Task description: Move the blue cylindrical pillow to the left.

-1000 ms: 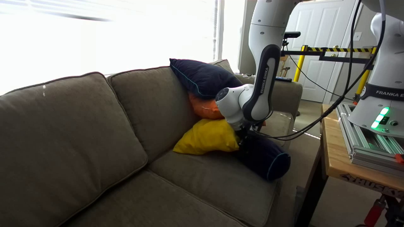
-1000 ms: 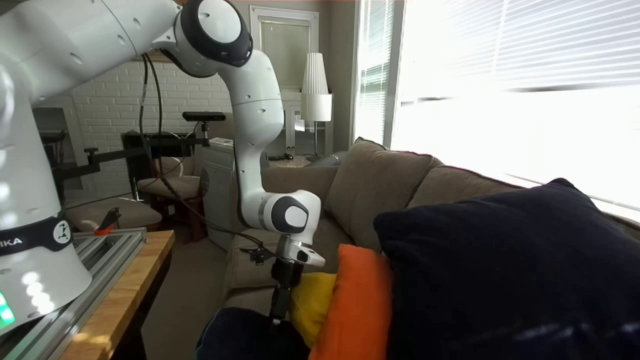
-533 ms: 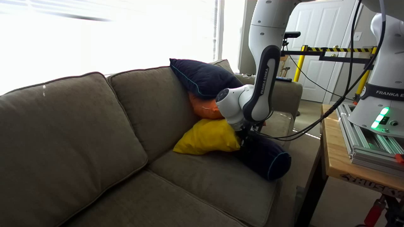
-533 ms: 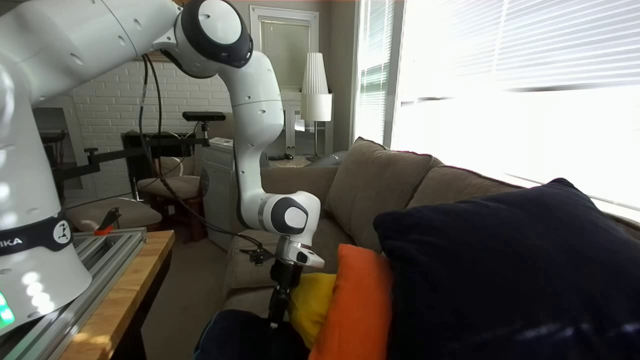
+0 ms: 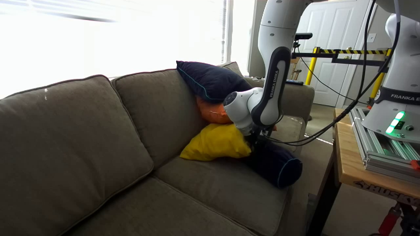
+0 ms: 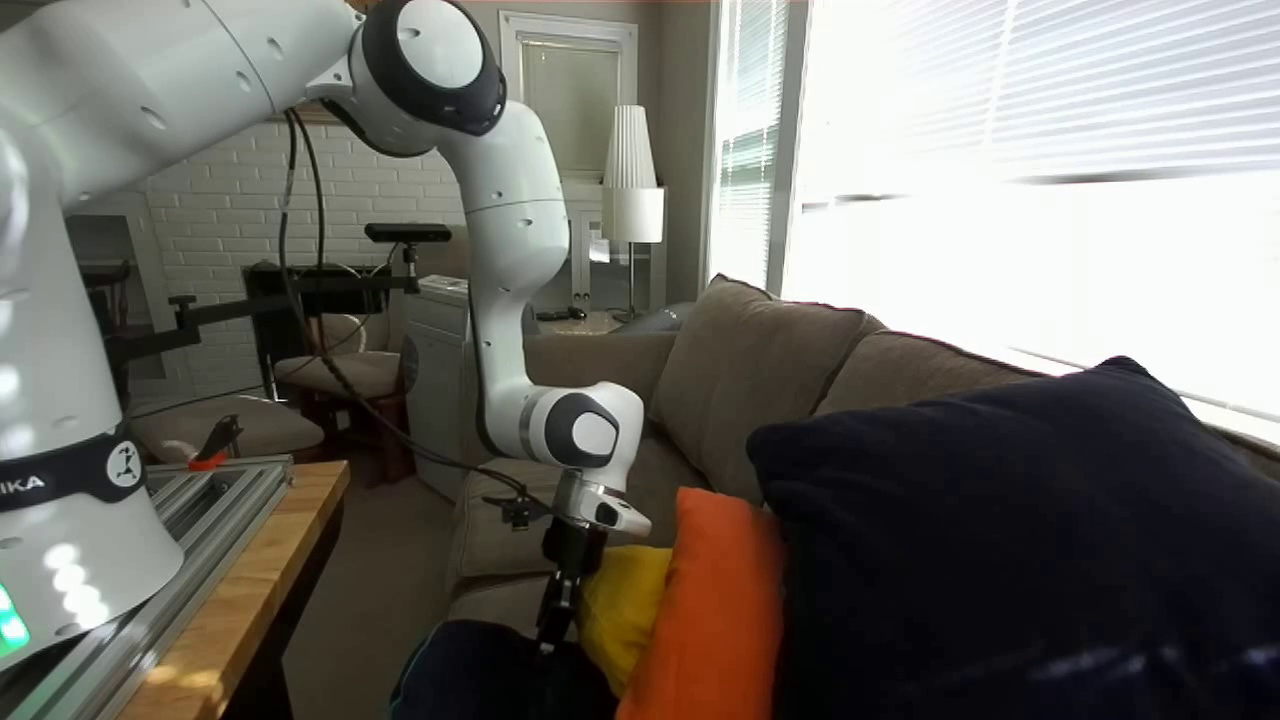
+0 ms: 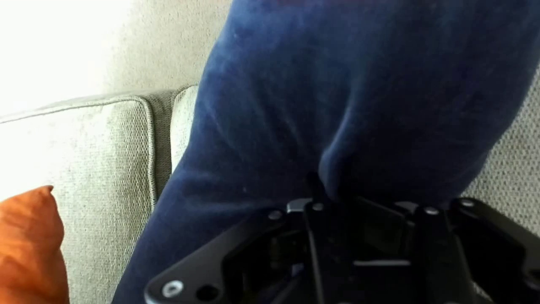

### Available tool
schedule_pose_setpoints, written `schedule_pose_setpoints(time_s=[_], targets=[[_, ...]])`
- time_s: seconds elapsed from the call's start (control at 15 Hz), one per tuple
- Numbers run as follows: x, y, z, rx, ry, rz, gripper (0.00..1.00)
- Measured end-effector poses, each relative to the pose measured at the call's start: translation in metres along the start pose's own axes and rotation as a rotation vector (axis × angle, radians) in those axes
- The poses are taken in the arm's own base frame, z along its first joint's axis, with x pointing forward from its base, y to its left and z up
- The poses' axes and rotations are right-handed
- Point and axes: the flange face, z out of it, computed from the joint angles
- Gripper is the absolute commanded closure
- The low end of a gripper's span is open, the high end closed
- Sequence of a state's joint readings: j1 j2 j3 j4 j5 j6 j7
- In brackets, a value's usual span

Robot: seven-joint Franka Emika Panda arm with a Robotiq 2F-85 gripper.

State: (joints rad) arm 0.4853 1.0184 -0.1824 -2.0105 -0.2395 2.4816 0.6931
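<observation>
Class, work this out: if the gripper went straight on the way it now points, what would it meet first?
The blue cylindrical pillow, which the gripper touches in the wrist view; beyond it, probably the sofa seat, though depth is hidden.

Brown sofa seat (image 5: 226, 186), blue cylindrical pillow (image 5: 277, 165) lying on it near the front edge, yellow cushion (image 5: 213, 142) just beside

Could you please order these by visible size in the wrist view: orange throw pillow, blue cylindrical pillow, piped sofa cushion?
Largest: blue cylindrical pillow
Next: piped sofa cushion
Smallest: orange throw pillow
All three run past the picture's edge.
</observation>
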Motion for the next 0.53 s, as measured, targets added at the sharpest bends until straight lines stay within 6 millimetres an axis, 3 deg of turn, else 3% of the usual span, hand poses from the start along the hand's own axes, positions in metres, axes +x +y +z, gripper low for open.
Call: schedule_pose_setpoints(time_s=[0.53], targets=[[0.007,0.010,-0.021,0.084,-0.017,-0.010,0.99]])
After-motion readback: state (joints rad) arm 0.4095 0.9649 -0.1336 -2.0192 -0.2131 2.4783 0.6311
